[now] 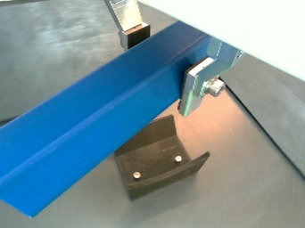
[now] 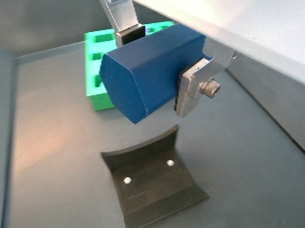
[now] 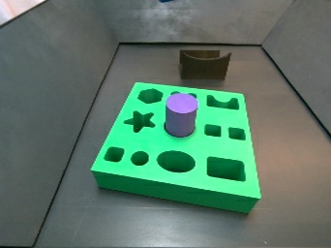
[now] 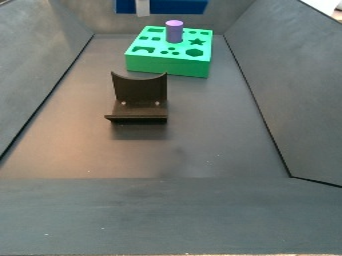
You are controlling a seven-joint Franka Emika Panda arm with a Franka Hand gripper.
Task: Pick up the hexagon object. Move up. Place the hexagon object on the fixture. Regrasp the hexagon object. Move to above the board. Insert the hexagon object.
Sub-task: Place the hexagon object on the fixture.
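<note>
The tool (image 2: 167, 62), clamped on the hexagon object (image 2: 149, 76), hangs above the fixture (image 2: 152, 183) with apparently open air between; the board (image 3: 181, 145) and purple cylinder (image 3: 181, 115) stand well apart.

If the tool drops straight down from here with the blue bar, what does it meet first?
Most likely the fixture: in both wrist views it sits below the tool and the hexagon object, with nothing between. The gap's depth is unclear.

Blue hexagon object (image 2: 149, 76) between the gripper (image 2: 161, 61) jaws — fixture (image 2: 155, 176) below, apart.
</note>
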